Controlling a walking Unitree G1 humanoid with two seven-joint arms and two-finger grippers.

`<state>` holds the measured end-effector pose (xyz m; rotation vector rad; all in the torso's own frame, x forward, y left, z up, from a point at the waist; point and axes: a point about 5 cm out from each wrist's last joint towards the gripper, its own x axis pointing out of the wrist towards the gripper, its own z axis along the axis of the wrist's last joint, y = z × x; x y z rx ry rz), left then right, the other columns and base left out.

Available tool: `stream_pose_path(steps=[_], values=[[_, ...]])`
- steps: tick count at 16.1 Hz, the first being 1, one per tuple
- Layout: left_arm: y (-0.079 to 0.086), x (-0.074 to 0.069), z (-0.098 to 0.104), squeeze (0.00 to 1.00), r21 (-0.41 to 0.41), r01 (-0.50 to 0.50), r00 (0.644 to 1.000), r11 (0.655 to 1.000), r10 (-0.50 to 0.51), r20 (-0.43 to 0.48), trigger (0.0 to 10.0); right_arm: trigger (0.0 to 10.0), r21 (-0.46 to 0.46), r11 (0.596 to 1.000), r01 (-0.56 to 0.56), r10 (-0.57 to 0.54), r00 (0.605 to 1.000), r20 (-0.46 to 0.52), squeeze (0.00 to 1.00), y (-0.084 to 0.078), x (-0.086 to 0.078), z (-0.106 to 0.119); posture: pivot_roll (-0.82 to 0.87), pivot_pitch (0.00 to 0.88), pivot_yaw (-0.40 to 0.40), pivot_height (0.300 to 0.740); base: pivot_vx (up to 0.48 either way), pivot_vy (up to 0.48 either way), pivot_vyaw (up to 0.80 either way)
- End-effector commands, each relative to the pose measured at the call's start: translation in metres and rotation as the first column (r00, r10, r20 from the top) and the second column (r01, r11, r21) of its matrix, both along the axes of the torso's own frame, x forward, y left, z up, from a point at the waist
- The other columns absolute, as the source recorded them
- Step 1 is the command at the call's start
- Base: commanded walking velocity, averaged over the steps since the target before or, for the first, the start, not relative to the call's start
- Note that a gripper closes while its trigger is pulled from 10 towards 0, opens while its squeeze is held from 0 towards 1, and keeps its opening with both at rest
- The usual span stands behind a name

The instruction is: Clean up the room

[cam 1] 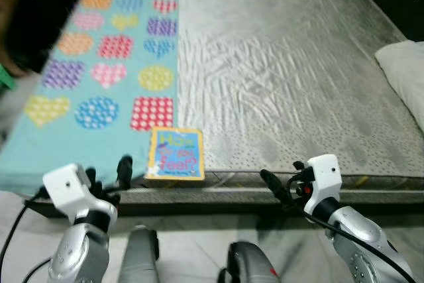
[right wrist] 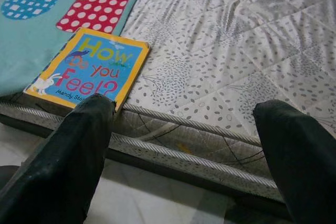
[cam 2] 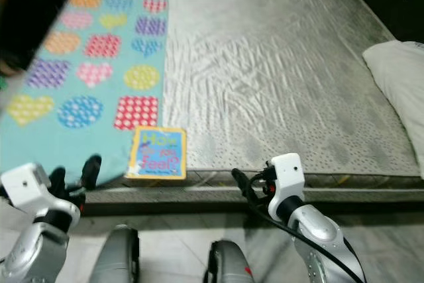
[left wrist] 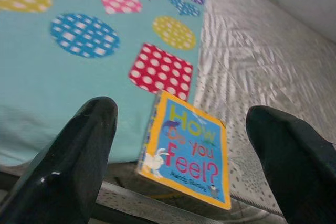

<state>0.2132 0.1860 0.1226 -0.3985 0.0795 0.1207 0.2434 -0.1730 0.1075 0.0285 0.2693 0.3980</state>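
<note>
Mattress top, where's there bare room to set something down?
The grey patterned mattress is bare between the turquoise patterned blanket and the white pillow. The near edge by the blanket is taken by the "How Do You Feel?" picture book.

Two silver metallic arms with rounded segments. Each wrist carries a white boxy housing. Left gripper [cam 1: 106,178] and right gripper [cam 1: 278,187]: two long black fingers each. Black cables trail along both forearms; red marking beside the right housing.
</note>
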Motion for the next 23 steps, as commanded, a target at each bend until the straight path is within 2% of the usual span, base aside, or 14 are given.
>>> stream_pose_path(steps=[1,5,12,15,21,23], values=[[0.001,-0.002,0.001,0.00,0.003,-0.005,1.000,1.000,0.005,-0.010,10.0,10.0,-0.010,1.000,-0.021,0.021,1.000,-0.010,0.00,-0.003,-0.006,0.003,-0.08,0.255,-0.129,0.647,0.000,0.000,0.00],[0.000,-0.004,0.001,0.00,-0.001,-0.008,1.000,1.000,0.008,-0.017,10.0,10.0,-0.007,0.999,-0.041,0.041,0.999,-0.014,0.00,-0.001,-0.008,0.004,-0.08,0.259,-0.128,0.643,0.000,0.000,0.00],[-0.002,0.001,0.002,0.00,-0.005,0.000,1.000,1.000,0.000,-0.014,10.0,10.0,-0.004,0.999,-0.044,0.044,0.999,-0.015,0.00,0.003,-0.007,0.002,-0.07,0.251,-0.116,0.548,0.000,0.000,0.00],[0.000,0.003,0.003,0.00,0.007,-0.036,0.999,0.999,0.036,-0.010,10.0,10.0,-0.004,0.999,-0.039,0.039,0.999,-0.006,0.00,0.003,-0.005,0.002,-0.07,0.242,-0.113,0.513,0.000,0.000,0.00],[0.003,0.008,0.005,0.00,0.016,-0.058,0.998,0.998,0.058,0.004,10.0,10.0,-0.006,0.999,-0.036,0.036,0.999,0.005,0.00,0.005,0.001,0.001,-0.06,0.220,-0.108,0.508,0.000,0.000,0.00],[0.005,0.009,0.006,0.00,0.017,-0.089,0.996,0.996,0.089,0.008,10.0,10.0,-0.007,0.999,-0.034,0.034,0.999,0.009,0.00,0.005,0.003,0.001,-0.06,0.216,-0.107,0.484,0.000,0.000,0.00]])
